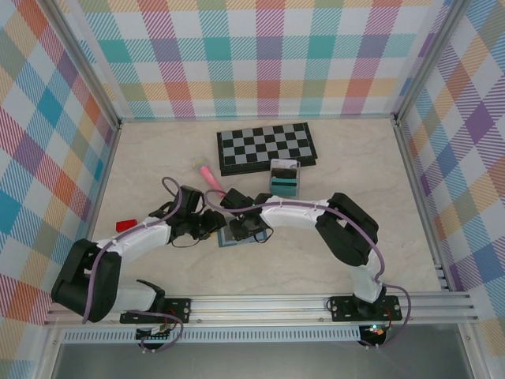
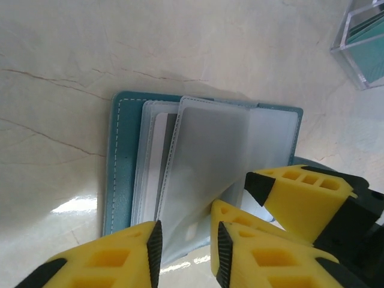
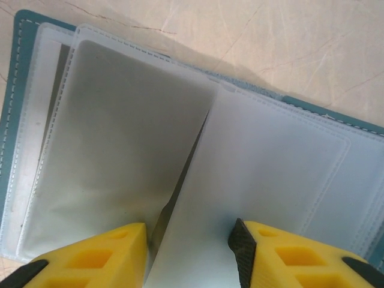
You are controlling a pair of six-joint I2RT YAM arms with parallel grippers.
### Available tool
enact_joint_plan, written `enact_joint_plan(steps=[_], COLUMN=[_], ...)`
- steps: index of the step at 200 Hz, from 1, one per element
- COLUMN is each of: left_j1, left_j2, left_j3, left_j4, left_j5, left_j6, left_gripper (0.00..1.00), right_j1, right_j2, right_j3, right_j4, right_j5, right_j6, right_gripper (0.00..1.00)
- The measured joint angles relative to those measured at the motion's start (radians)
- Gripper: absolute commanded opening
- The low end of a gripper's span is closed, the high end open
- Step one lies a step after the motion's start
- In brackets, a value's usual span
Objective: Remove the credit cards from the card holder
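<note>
Left gripper [image 2: 189, 243]: jaws apart, straddling bottom edge of loose clear sleeve [image 2: 207, 168], not pinching it far as I can see. Right gripper [image 3: 191, 243] same deal, jaws apart around sleeve lifted at fold. Card holder [image 1: 226, 239] lies open, flat on tabletop [image 1: 355, 174], long axis running sideways in front of both grippers. Pale credit card [image 2: 161, 157] looks tucked in pocket by holder's stitched outer edge, so I reckon left gripper nearer. Teal cards [image 1: 284, 186] in clear box [image 1: 285, 167] beyond holder.
</note>
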Motion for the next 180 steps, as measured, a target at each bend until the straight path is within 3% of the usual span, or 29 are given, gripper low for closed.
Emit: enact_joint_plan(steps=[85, 180], left_j1=[-0.005, -0.010], left_j2=[0.103, 0.111], left_j3=[0.000, 0.007], left_j4=[0.048, 0.061], left_j5=[0.017, 0.026], left_j6=[0.000, 0.001], left_gripper=[0.26, 0.25], right_j1=[-0.010, -0.025], right_j2=[-0.002, -0.003], right_j3=[-0.008, -0.013], right_j4=[0.016, 0.029], right_j5=[-0.023, -0.063], right_j6=[0.003, 0.008], right_gripper=[0.37, 0.35])
